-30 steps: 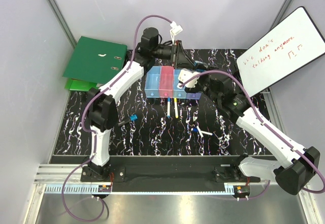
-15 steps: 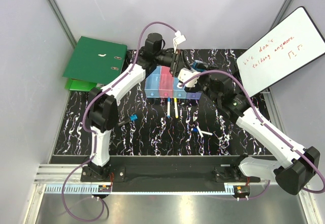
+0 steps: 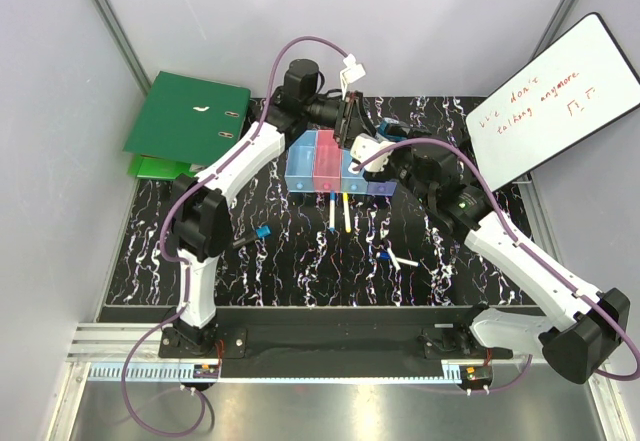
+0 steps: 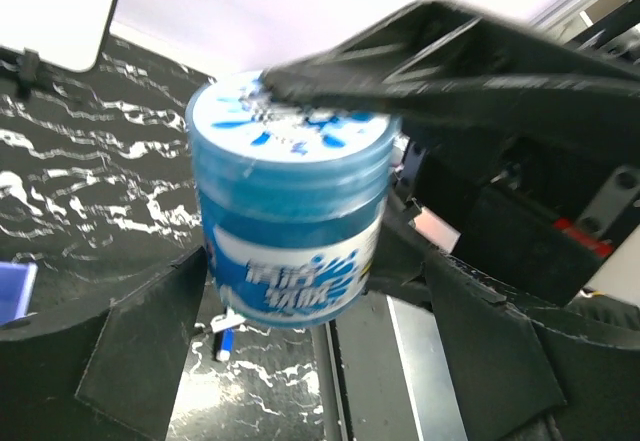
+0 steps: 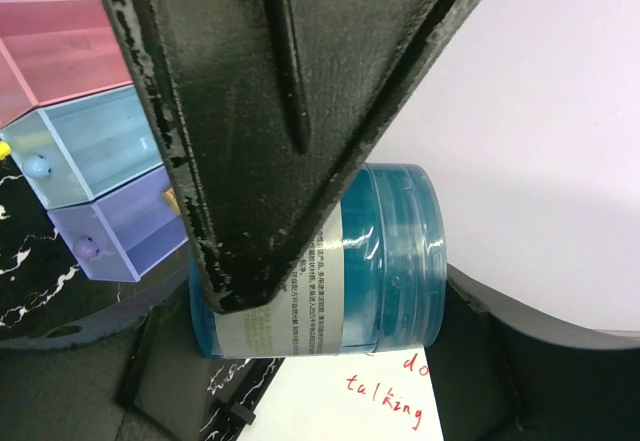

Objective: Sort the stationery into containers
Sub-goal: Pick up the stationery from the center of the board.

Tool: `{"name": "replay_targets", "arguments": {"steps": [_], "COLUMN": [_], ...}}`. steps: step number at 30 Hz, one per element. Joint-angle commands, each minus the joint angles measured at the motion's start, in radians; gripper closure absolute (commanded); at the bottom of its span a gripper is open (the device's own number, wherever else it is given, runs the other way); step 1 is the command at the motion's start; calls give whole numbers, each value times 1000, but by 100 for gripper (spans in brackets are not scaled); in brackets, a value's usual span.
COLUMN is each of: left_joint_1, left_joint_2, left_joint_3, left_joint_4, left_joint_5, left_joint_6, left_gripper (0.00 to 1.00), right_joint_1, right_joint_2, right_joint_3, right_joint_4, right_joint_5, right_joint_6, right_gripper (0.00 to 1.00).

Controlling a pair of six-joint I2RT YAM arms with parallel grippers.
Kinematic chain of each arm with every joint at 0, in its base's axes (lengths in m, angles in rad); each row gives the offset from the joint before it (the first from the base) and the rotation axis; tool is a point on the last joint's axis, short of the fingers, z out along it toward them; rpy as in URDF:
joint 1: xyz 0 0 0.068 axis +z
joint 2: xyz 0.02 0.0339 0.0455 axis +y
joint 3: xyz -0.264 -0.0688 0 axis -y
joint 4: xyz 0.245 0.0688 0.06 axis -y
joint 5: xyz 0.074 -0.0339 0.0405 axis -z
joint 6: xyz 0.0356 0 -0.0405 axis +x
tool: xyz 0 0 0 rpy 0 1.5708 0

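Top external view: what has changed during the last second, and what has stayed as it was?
The left gripper swung slightly down the picture, near the containers. A blue jar sits between the fingers in both wrist views; the right gripper holds it. The right arm, pens, green binder and whiteboard stayed put.

Left arm [image 3: 245, 156] and right arm [image 3: 520, 256]: white shells, black joints.
Each has white link covers between black joint housings and a looping purple cable [image 3: 297, 43]; the left one carries a white connector [image 3: 350, 65]. A green light [image 3: 462, 202] glows on the right arm. The end effector fingers [image 5: 250, 111] are matt black, one with chipped, pale-scuffed edges.
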State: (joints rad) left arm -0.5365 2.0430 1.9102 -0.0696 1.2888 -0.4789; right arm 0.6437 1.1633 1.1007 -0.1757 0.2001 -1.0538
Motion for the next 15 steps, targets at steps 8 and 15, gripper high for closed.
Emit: {"name": "replay_targets", "arguments": {"steps": [8, 15], "left_joint_1": [-10, -16], "left_joint_2": [-7, 2], "left_joint_3": [39, 44], "left_joint_4": [116, 116], "left_joint_5": [12, 9], "left_joint_6": [-75, -75], "left_gripper": [11, 52], "right_joint_1": [8, 11], "right_joint_2": [-24, -20], "right_joint_3": [10, 16], "right_joint_4": [102, 104], "right_joint_5": [22, 19], "right_joint_6": [-3, 2], "right_gripper": [100, 100]}}
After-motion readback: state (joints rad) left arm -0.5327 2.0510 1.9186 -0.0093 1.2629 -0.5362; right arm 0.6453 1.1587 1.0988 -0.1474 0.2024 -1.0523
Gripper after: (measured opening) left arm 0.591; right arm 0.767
